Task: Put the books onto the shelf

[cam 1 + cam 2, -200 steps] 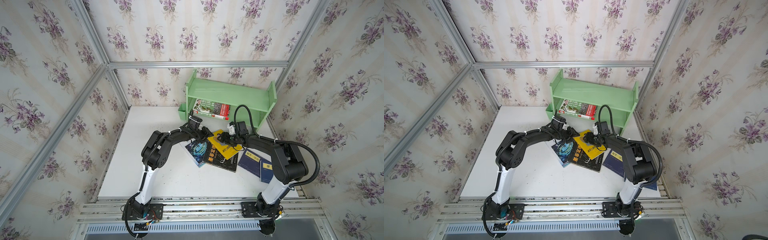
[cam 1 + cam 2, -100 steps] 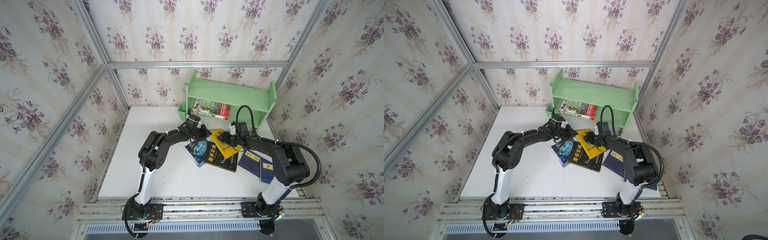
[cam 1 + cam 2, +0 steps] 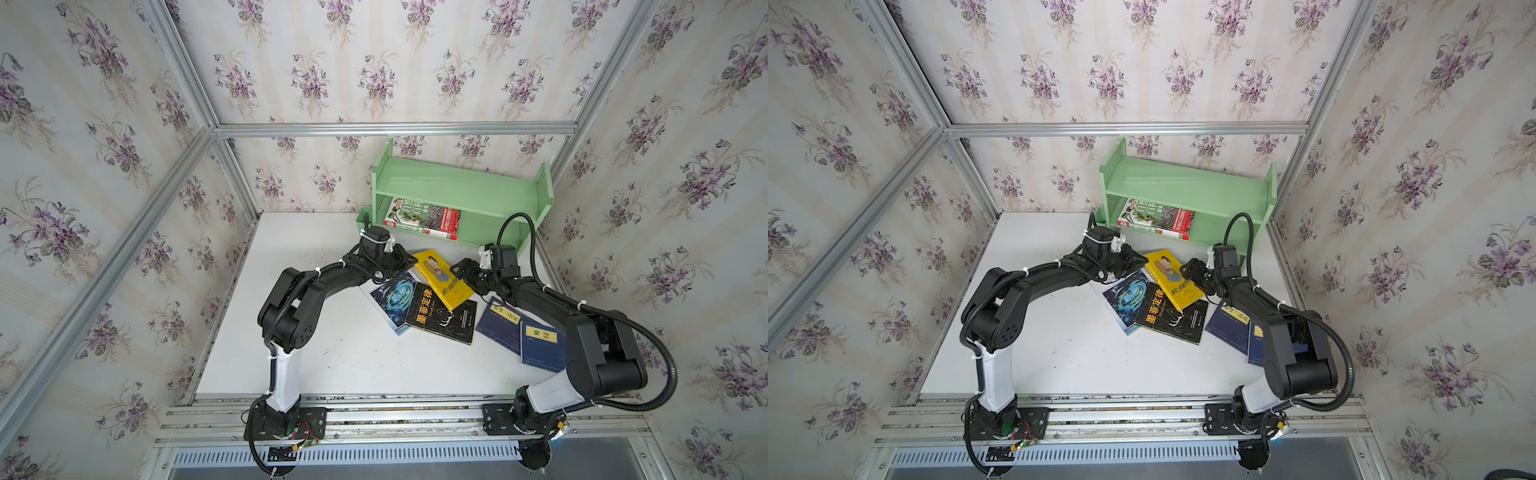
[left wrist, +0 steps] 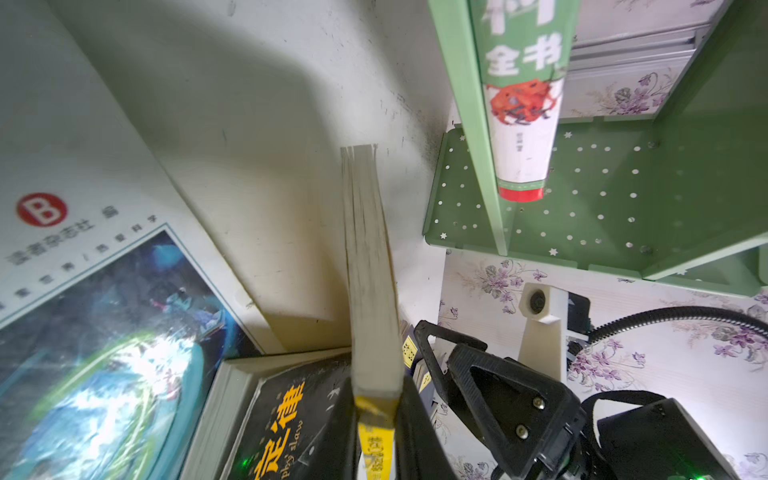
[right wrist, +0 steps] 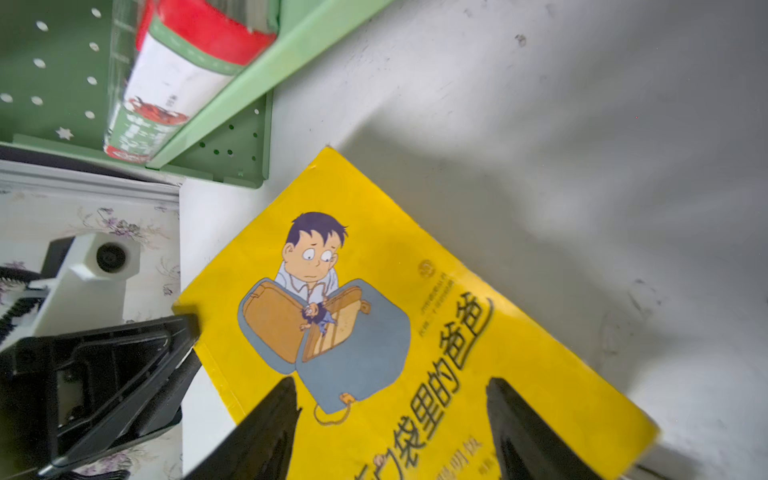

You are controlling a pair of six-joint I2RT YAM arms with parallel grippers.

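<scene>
Gripping the yellow book (image 3: pixel 442 278), left claw (image 4: pixel 378 432) closed; right claw (image 5: pixel 390 382) spread wide.

Robotics lab test booth: floral-wallpapered panels (image 3: pixel 415 62) in aluminium framing (image 3: pixel 395 129) enclose a white table (image 3: pixel 332 365), two robot arms (image 3: pixel 307 291) bolted to a rail (image 3: pixel 395 411).

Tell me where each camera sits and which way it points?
Both top views: high in front, looking down on table, shelf, left arm, right arm.
Left wrist: on the left arm, looking along its jaws, shut on the yellow book; right arm's jaws beyond.
Right wrist: on the right arm, looking between its open jaws at that book.
Shared: both wrist views show the shelved green book.
</scene>
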